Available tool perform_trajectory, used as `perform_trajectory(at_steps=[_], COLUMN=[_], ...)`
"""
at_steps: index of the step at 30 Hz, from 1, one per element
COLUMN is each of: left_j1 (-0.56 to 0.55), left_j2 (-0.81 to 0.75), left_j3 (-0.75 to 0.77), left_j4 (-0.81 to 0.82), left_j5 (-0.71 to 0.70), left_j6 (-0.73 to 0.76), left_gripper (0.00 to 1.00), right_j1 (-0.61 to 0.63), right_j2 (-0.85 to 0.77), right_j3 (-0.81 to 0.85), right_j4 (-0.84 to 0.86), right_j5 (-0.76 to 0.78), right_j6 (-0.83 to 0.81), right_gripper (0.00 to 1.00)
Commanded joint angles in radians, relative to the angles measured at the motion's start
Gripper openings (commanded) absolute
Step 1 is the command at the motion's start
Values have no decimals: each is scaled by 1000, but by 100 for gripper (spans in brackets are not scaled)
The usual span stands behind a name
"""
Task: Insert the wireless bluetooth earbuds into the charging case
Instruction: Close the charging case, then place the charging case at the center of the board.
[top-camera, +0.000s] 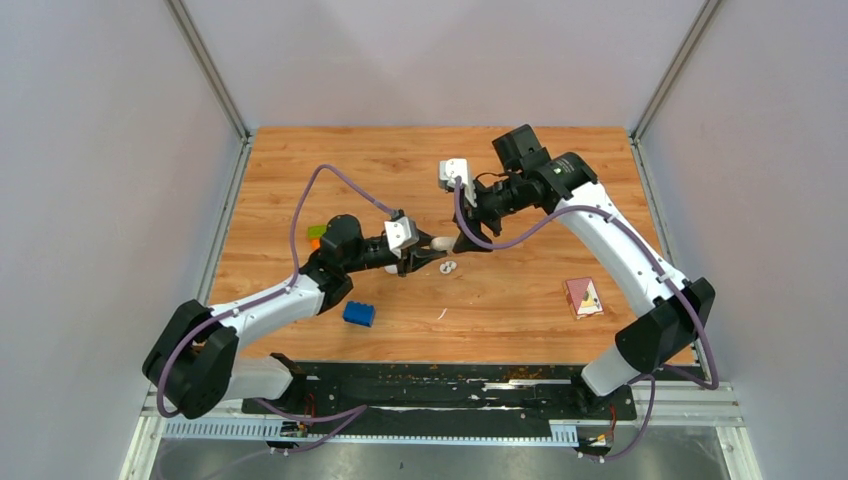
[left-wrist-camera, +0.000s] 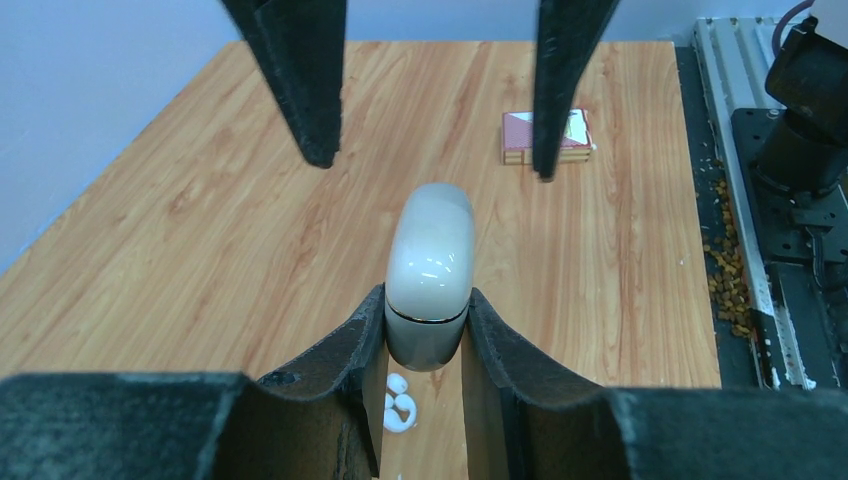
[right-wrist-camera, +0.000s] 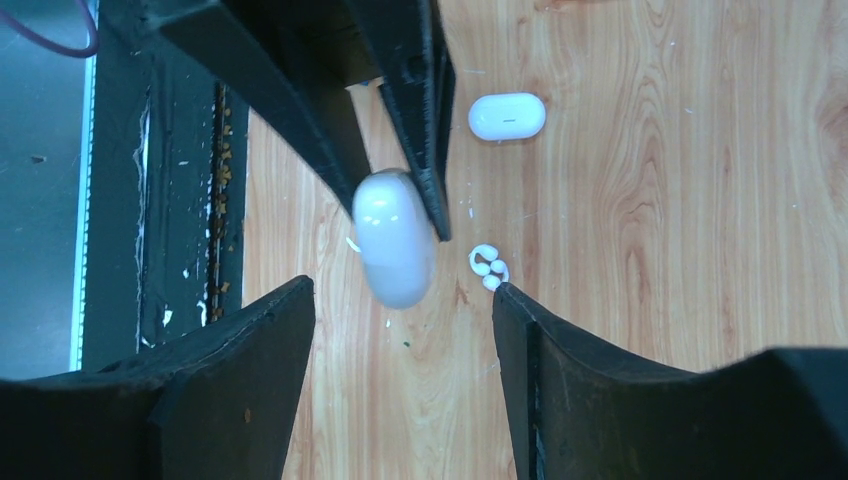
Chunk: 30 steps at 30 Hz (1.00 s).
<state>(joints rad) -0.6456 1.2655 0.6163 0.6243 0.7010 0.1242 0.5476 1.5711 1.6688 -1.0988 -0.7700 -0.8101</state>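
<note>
"White charging case (left-wrist-camera: 430, 240): report position and hold," the operator says.

"Case is off the table (top-camera: 290, 150), pinched at its lower half by the left pincer (left-wrist-camera: 427, 300). A seam runs round the shell, so I judge the lid closed. The right pincer (right-wrist-camera: 400, 300) faces the case with jaws spread, holding nothing and not touching it."

"Earbuds?"

"The wireless bluetooth earbuds (right-wrist-camera: 488, 267) lie in 1 small cluster on the table, just beside the spot under the held case. I cannot count them reliably. A 2nd white oval shell (right-wrist-camera: 507, 116) lies further off; I cannot tell its purpose."

"Step in hand?"

"Case preparation, by my reading. The earbuds are on the table, so loading has not begun. The next move calls for the right pincer to take the lid and lift it open while the left holds the base firm. Risk: the glossy shell may slip. After that, each earbud needs a fine pinch and correct orientation to its socket."
</note>
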Motion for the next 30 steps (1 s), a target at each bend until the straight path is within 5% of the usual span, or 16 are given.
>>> perform_trajectory(at_steps=[1,9,17,30], left_j1=[2,49,140,156], left_j2=[18,206,555,733], left_j3=[34,178,374,588], left_j4=[13,-225,-268,-545], left_j5=[-59,-83,-63,-167], left_j6=[-40,-244,-687,-779], left_gripper=[10,11,14,47], right_j1=[6,-46,-75,-85], right_j2=[-74,-138,-203,-236], right_j3=[-39,-164,-248,-301], right_j4=[-34,52,86,124], right_j5=[-25,8,50,100], right_j6=[-56,52,71,93], right_gripper=[66,66,66,66])
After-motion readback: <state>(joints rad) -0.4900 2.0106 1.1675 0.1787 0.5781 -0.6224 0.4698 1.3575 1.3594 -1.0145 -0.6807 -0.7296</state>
